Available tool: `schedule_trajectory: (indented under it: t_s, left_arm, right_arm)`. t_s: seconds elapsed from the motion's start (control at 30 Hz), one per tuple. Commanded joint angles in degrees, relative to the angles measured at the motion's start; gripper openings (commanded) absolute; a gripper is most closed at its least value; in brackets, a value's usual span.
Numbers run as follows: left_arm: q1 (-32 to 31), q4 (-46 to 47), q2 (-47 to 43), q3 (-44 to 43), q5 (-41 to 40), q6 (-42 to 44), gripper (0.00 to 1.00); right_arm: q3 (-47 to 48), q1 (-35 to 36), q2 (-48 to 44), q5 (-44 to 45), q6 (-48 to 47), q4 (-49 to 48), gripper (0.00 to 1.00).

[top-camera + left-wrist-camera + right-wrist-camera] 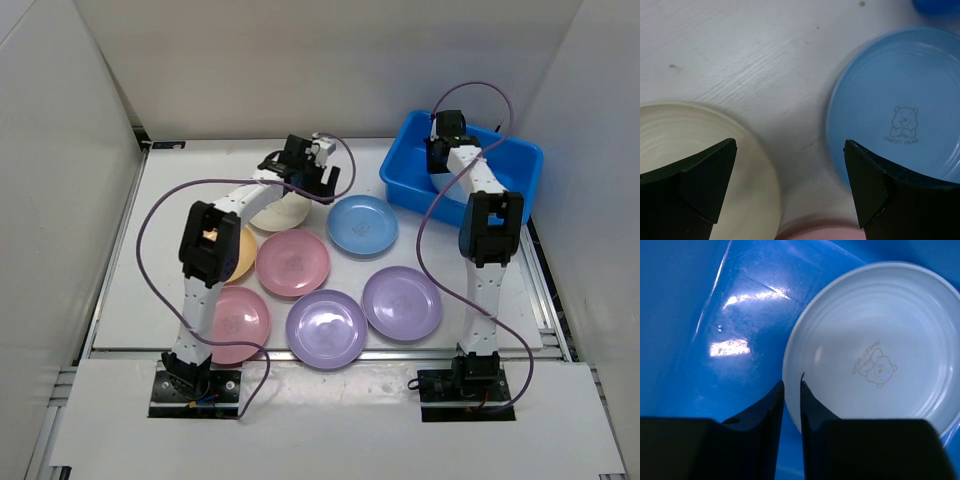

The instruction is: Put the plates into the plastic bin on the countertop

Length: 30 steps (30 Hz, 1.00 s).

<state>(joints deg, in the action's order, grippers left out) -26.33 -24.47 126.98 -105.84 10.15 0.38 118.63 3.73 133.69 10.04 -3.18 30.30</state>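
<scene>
White surface point(170, 200): seven loose plates point(292, 262) lie left of the plastic bin point(515, 160).
Plastic bin: holds one pale plate point(880, 340).
Right tool point(792, 380): inside the bin, pinching the pale plate's rim; a tilted release could leave it propped on edge.
Left tool point(790, 144): gaping, left of the bin, between cream plate point(670, 145) and light blue plate point(900, 90); closing here likely grabs nothing.

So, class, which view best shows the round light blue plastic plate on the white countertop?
Left wrist: the light blue plate is close, bear print readable. Top external shows it whole but small; right wrist misses it.
</scene>
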Motion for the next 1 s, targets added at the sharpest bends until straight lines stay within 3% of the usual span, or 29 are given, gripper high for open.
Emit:
schedule_trajectory:
  t_s: [0.0, 0.13, 0.23, 0.33, 0.5, 0.53, 0.6, 0.63, 0.97]
  left_arm:
    - [-1.9, -5.6, 1.2, -4.7, 3.6, 3.5, 0.99]
    - [-2.9, -5.4, 3.4, -5.2, 6.4, 3.7, 0.99]
    - [-3.4, -5.4, 5.0, -5.7, 7.8, 3.5, 0.97]
    - [-3.7, -5.4, 7.3, -6.2, 7.8, 3.1, 0.88]
    - [-3.9, -5.8, 9.4, -6.3, 7.1, 1.4, 0.63]
    - [-3.8, -5.8, 9.4, -6.3, 7.1, 1.2, 0.49]
    - [-3.8, -5.8, 9.4, -6.5, 7.1, 0.3, 0.30]
    - [-3.9, -5.8, 9.4, -6.5, 7.2, 0.3, 0.12]
    - [-3.7, -2.3, -4.4, 0.5, 2.9, 0.3, 0.10]
  right_arm:
    - [3.2, -0.9, -0.8, -1.3, 0.6, -0.1, 0.24]
    - [4.2, -0.9, -3.1, -2.3, 2.0, 1.3, 0.46]
    - [3.5, -1.6, -7.5, -4.8, 4.9, 1.9, 0.74]
    - [0.4, -2.0, -13.1, -7.6, 7.6, 1.2, 0.83]
    - [-7.5, -2.1, -21.7, -10.8, 10.4, -1.1, 0.86]
    - [-9.8, -2.1, -22.9, -11.2, 10.9, -1.1, 0.87]
    - [-11.9, -2.1, -26.8, -12.4, 12.0, -1.6, 0.88]
    - [-14.5, -2.0, -27.9, -12.8, 12.1, -1.5, 0.88]
    - [-32.6, 0.7, -42.3, -17.8, 7.8, -3.6, 0.90]
